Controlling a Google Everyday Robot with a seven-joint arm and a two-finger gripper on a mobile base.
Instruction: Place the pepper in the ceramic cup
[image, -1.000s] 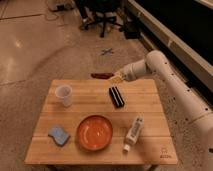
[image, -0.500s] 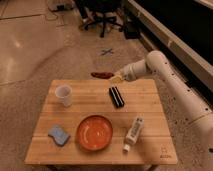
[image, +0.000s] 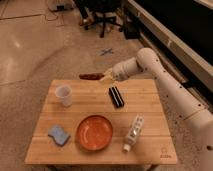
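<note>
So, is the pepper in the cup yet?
Out. The gripper holds the pepper at the far edge of the table; the ceramic cup stands upright, apart.

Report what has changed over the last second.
The end effector, shut on the pepper, has carried it slightly left over the far edge of the table, toward the ceramic cup. Nothing was released. The ceramic cup, orange bowl, black bar, bottle and blue sponge stayed put.

white rounded arm links (image: 150, 62); pale claw (image: 106, 78) above far table (image: 147, 107) edge.
</note>
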